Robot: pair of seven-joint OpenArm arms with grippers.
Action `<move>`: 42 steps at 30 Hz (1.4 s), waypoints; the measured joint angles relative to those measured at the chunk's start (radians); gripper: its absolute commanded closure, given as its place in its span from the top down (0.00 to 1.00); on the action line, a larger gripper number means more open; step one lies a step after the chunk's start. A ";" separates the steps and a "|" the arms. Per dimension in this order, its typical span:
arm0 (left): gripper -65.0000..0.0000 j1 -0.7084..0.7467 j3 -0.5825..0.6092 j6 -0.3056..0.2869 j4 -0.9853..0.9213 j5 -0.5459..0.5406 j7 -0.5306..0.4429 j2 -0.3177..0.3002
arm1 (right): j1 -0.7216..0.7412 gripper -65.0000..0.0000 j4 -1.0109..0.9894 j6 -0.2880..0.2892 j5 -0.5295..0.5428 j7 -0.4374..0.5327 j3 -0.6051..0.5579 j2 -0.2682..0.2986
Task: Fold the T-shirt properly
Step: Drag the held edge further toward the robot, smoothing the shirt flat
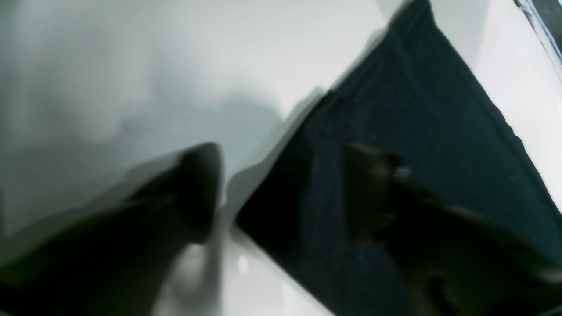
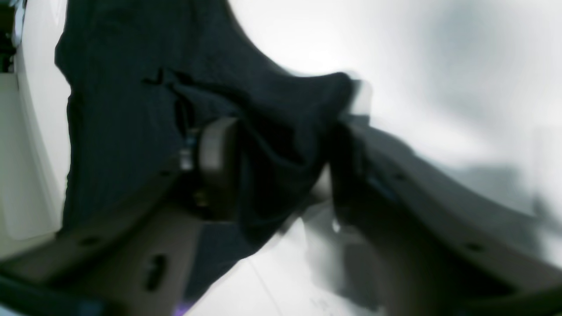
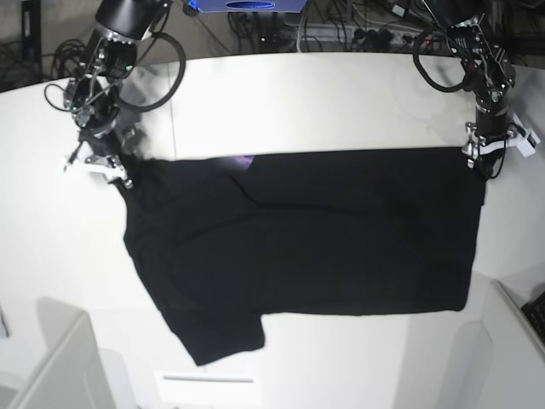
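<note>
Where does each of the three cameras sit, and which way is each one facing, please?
Left wrist: on the left arm, looking down past its dark fingers at the T-shirt edge on the white table.
Right wrist: on the right arm, facing bunched cloth between its fingers.
Base: high up, looking down on the spread shirt and both arms, right gripper and left gripper at its far corners.
Shared: every view shows the shirt.
</note>
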 measured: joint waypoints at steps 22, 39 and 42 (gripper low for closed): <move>0.00 0.187 0.139 0.014 0.139 -0.002 0.042 -0.099 | -0.084 0.00 0.057 0.101 -0.024 -0.054 0.004 0.044; 0.00 0.422 0.142 0.009 0.264 -0.005 0.042 -0.097 | -0.321 0.00 0.267 0.095 -0.030 -0.067 0.005 0.044; 0.00 0.440 0.142 0.009 0.267 -0.005 0.037 -0.097 | -0.345 0.00 0.273 0.095 -0.030 -0.065 0.004 0.044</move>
